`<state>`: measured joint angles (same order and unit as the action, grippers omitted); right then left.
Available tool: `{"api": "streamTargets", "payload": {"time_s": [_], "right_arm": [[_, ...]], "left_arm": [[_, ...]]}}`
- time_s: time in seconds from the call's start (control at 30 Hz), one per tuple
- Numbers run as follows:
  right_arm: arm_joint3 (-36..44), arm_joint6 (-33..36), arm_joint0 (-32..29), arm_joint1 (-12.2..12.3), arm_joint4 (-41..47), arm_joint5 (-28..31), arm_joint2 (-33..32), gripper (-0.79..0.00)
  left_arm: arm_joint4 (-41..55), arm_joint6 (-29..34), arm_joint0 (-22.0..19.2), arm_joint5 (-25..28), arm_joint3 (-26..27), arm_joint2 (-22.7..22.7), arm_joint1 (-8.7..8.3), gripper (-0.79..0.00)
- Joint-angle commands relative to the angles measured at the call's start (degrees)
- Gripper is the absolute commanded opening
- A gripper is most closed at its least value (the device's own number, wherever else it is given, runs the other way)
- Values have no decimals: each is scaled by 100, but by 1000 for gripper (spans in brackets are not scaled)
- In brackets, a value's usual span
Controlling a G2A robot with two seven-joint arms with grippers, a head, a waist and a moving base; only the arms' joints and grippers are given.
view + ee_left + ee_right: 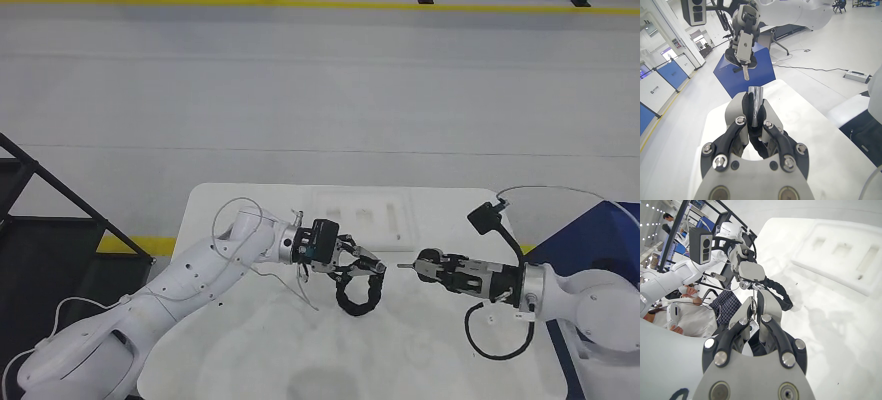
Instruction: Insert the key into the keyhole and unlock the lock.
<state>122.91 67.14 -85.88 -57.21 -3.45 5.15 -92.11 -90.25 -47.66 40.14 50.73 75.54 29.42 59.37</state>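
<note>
Both hands meet above the middle of the white, round-cornered bench [430, 345], well in from every edge, with bare surface on all sides beneath them. The left hand [362, 265] is clamped on the shiny chrome cylinder lock [755, 98], which juts out past its fingertips. The right hand [425, 268] pinches the head of the small silver key [404, 267], with the blade pointing at the lock. In the left wrist view the key [745, 73] sits just short of the cylinder's end, with a narrow gap between them, and slightly off its line.

In the right wrist view the lock's round end with the keyhole [743, 285] faces the camera. There the right hand [753, 301] covers most of the key, leaving a thin stem and a wire ring [753, 305] visible. The blade's tip overlaps the left hand behind it, so from this angle I cannot tell how far it stands from the hole. The left hand [754, 100] hides the lower part of the cylinder.

A black fabric-sleeved cable loop [358, 295] hangs from the lock toward the bench. It curves off to one side [780, 292], away from the key's line, and whether its lowest bend touches the surface is unclear. A white foam tray with rectangular recesses [365, 213] lies toward the bench's far edge, well apart from both hands. A blue panel [590, 240] stands off the bench beside the right arm.
</note>
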Motion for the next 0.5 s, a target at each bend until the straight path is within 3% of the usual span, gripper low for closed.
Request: {"api": "streamTargets", "payload": {"time_s": [0.0,0.47], "right_arm": [[21,-22,-20,1,14,5,-21,-785],[53,-78,-55,7,-116,-37,-3,-785]], "left_arm": [[-1,-5,-8,2,-1,-3,8,-785],[-1,-5,-8,2,-1,-3,8,-785]]}}
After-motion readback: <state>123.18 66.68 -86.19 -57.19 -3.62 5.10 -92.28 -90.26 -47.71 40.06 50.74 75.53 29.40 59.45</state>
